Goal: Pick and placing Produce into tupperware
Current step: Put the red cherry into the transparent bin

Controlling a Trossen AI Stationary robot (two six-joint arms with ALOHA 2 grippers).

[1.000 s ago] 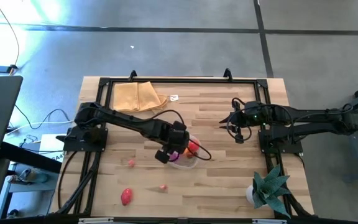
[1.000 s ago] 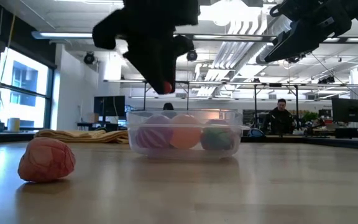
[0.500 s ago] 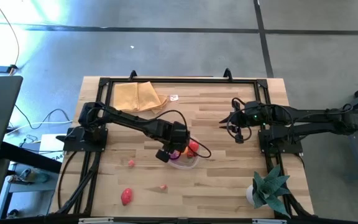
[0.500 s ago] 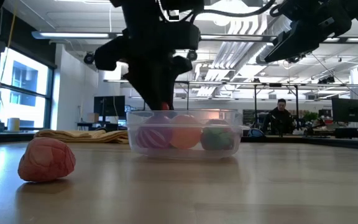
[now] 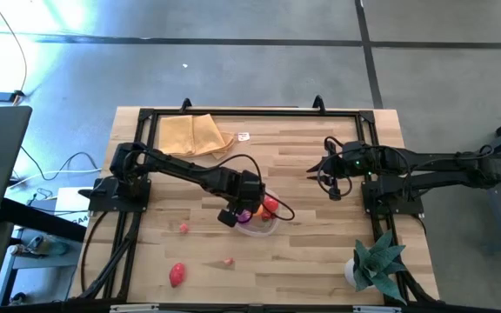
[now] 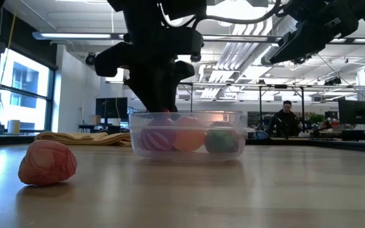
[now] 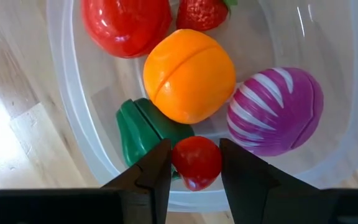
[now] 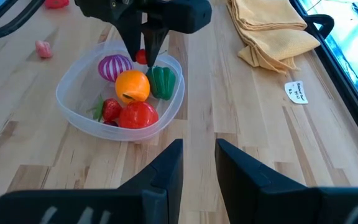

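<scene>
While your left tool [image 7: 194,163] hangs inside the tupperware [image 5: 263,228] mid-worktop, clamped on a small red piece [image 7: 196,162] above five pieces already in, three pieces [image 5: 177,275] wait on the worktop's left half, and your right tool [image 8: 197,163] idles empty, jaws parted.

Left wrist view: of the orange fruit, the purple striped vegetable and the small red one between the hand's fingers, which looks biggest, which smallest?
Largest to smallest:
1. Round orange fruit and purple white-striped vegetable, about alike.
2. Small red toy tomato, nearest the camera yet smallest.
</scene>
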